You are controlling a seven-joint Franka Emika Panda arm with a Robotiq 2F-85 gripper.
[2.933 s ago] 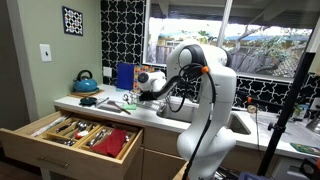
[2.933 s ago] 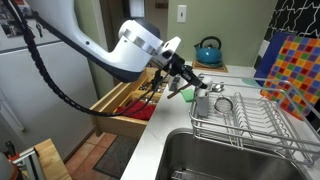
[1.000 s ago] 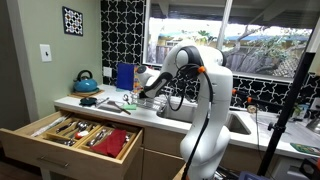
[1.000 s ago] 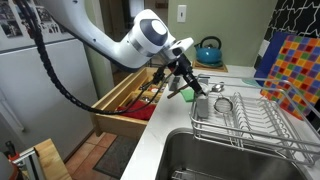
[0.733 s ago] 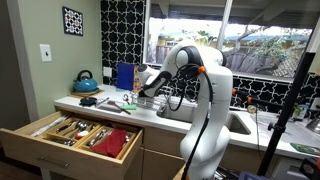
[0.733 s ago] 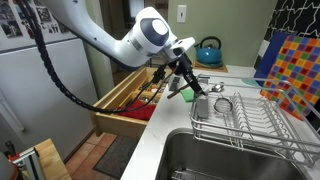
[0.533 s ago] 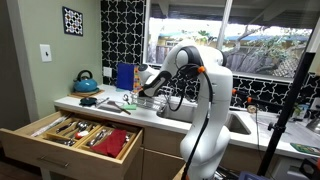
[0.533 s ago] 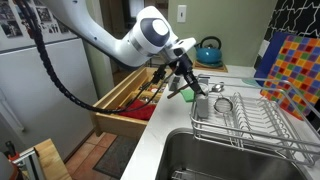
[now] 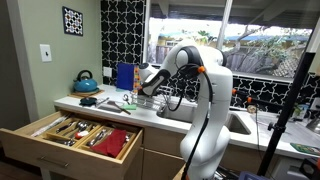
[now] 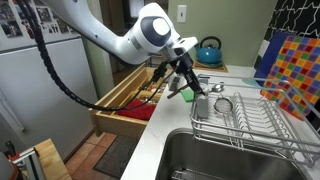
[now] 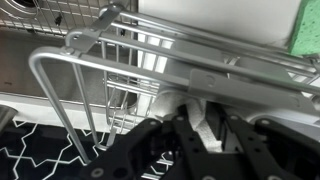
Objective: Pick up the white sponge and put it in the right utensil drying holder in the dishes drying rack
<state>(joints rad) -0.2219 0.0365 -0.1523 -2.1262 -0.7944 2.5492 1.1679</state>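
Note:
In the wrist view my gripper is opening on the white sponge, a pale soft lump between the two black fingers. The grey wire dishes drying rack lies just ahead of the fingers. In an exterior view my gripper hangs over the near left end of the rack, right by its utensil holder. In the other exterior view the gripper is over the counter, and the sponge is hidden there.
An open wooden cutlery drawer juts out below the counter. A blue kettle stands at the back. The sink is beside the rack. A colourful tiled board leans behind it. A green item lies past the rack.
Since 2.9 s ago the gripper has turned and sunk a little at the rack and begun to open. Over the last second it has barely moved.

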